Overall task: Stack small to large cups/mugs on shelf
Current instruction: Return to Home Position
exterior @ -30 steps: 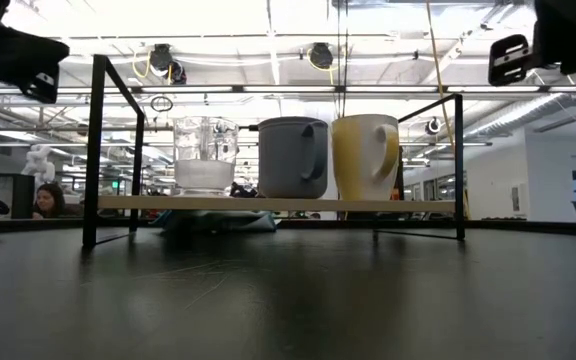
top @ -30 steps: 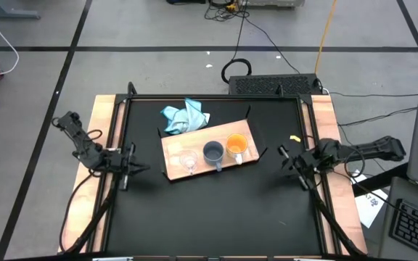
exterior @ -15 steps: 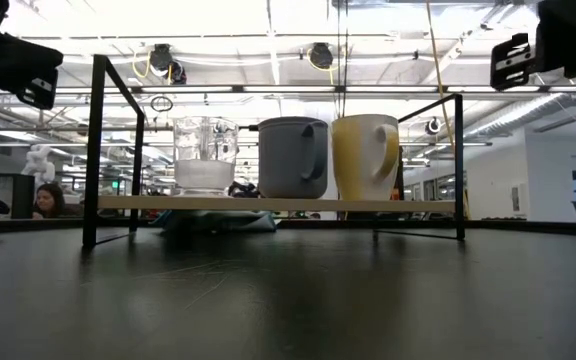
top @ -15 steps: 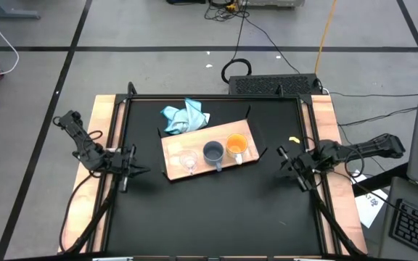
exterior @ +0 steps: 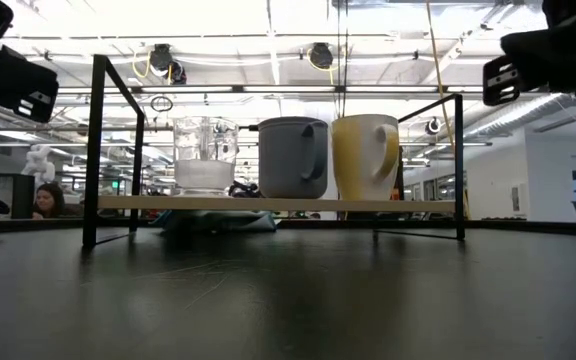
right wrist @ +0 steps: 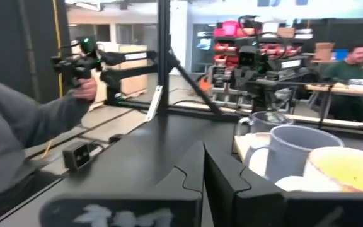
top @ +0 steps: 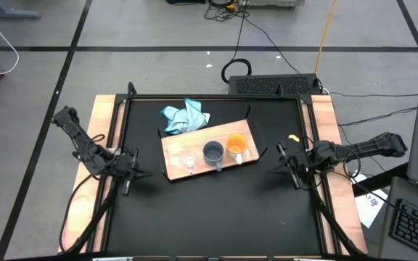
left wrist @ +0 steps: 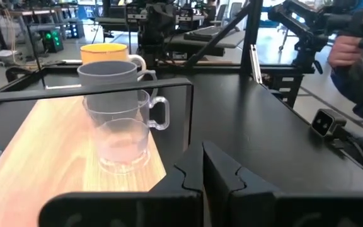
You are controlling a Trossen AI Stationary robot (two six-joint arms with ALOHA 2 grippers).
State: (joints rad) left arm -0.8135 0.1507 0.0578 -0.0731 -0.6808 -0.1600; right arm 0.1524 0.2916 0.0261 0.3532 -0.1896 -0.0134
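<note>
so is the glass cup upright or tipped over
Upright: the glass cup stands on its base on the shelf, open rim up.

Light blue cloth (top: 186,117) is lying crumpled on the black table top (top: 216,210), at 11 o'clock from its centre. Small yellow bit (top: 294,138) is lying at 3 o'clock. Black cable loop (top: 236,69) is lying on the floor at 12 o'clock. Keyboard (top: 416,221) is sitting off-table at 4 o'clock. In the low view a person (exterior: 48,200) is sitting far behind.
</note>
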